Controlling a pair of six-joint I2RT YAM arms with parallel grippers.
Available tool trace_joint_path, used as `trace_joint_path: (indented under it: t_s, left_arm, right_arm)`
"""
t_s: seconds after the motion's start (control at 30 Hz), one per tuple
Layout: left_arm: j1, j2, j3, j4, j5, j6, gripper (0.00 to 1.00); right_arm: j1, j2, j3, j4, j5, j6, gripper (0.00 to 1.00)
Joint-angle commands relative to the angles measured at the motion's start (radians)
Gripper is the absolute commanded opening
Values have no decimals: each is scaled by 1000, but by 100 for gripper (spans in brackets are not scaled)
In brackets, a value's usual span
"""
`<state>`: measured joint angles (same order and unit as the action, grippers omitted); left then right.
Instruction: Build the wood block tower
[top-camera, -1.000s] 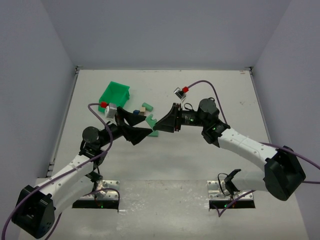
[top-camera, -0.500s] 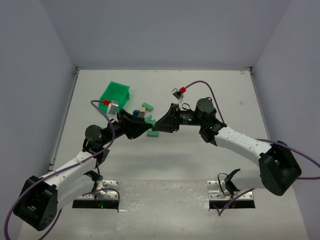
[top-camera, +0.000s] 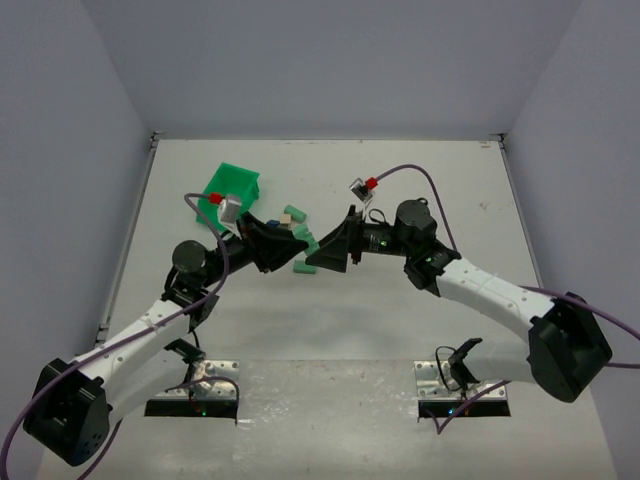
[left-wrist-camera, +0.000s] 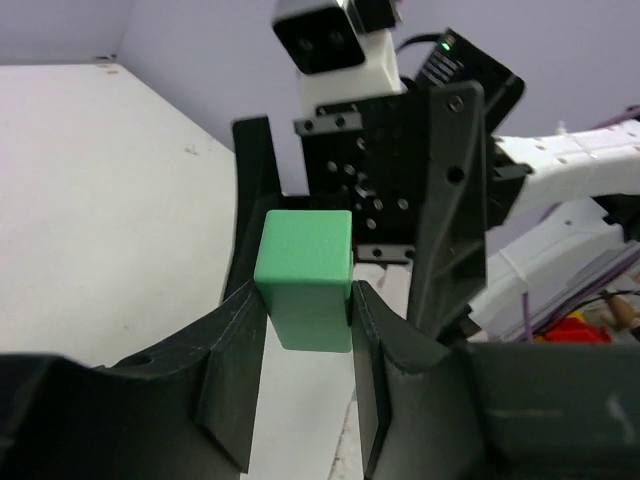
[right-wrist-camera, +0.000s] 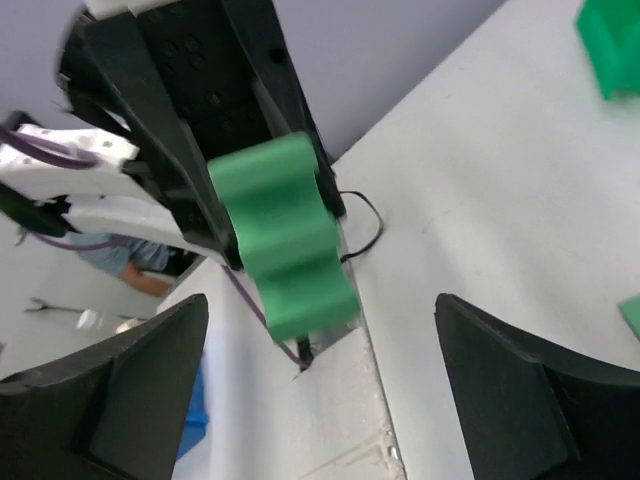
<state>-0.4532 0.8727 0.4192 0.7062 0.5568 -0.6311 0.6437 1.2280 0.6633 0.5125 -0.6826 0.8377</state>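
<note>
A green wooden block with a wavy side is pinched between the fingers of my left gripper. From above, that block hangs over the table's middle, with the left gripper shut on it. My right gripper faces it tip to tip. In the right wrist view the block sits ahead of the right gripper, whose jaws stand wide open and clear of it. The wood block tower is out of view. Loose pieces lie nearby: a pale green one, a beige one and a blue one.
A bright green plastic bin stands at the back left, just behind the loose blocks. Grey walls close the table at the back and sides. Both arm bases and their mounting plates sit at the near edge.
My left gripper moved in and shut on the green block. The right gripper, shut on that block before, has opened and let it go.
</note>
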Motion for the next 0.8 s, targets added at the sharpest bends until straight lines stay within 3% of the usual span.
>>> trace_joint_path:
  t_s: [0.0, 0.17, 0.3, 0.47, 0.6, 0.77]
  left_arm:
    - [-10, 18, 160, -254, -126, 177, 0]
    - [-37, 200, 390, -471, -238, 254, 0]
    - [-155, 433, 654, -781, -638, 286, 0]
    - [-316, 641, 814, -939, -872, 414, 0]
    - [-366, 744, 873, -947, -684, 694, 0]
    - [-368, 954, 1127, -1104, -690, 858, 0]
  right_arm:
    - [-3, -178, -67, -238, 280, -121, 99]
    - [-2, -440, -180, -554, 807, -67, 99]
    - [-2, -646, -270, -726, 1164, -8, 99]
    - [-2, -719, -267, -882, 1240, -29, 99]
    - [-1, -696, -262, -891, 1115, -113, 99]
    - [-3, -650, -273, -912, 1045, -125, 99]
